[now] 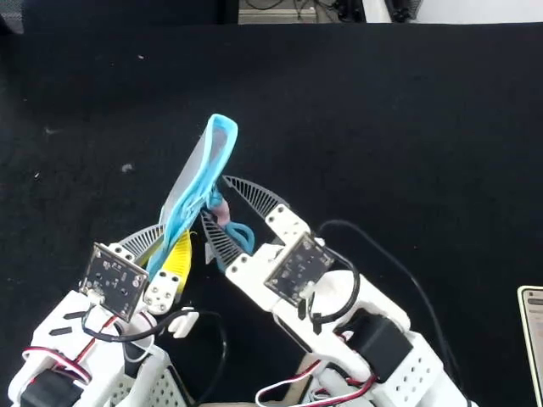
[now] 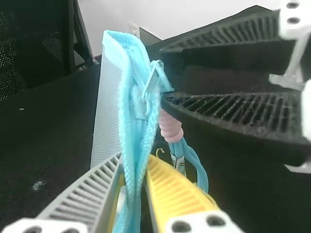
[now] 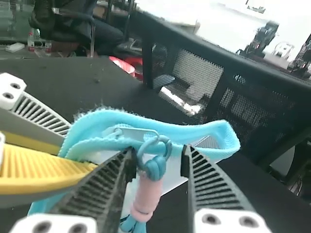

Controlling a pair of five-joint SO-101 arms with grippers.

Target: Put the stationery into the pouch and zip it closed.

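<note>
The light-blue pouch [image 1: 199, 174] hangs upright above the black table, its zipper edge facing the arms. My left gripper [image 1: 174, 246], with one grey and one yellow finger, is shut on the pouch's lower zipper edge [image 2: 131, 160]. Black-fingered, my right gripper [image 3: 156, 162] stands open, one finger on either side of the zipper pull [image 3: 154, 148]. From the pull hangs a blue cord with a pink bead [image 3: 143, 196]. In the left wrist view one black fingertip [image 2: 167, 99] touches the metal pull tab [image 2: 148, 90]. No loose stationery shows.
A white flat object [image 1: 533, 326] lies at the table's right edge. Black cloth [image 1: 382, 127] covers the table beyond the pouch. Both arms' cables [image 1: 399, 271] trail toward the near edge.
</note>
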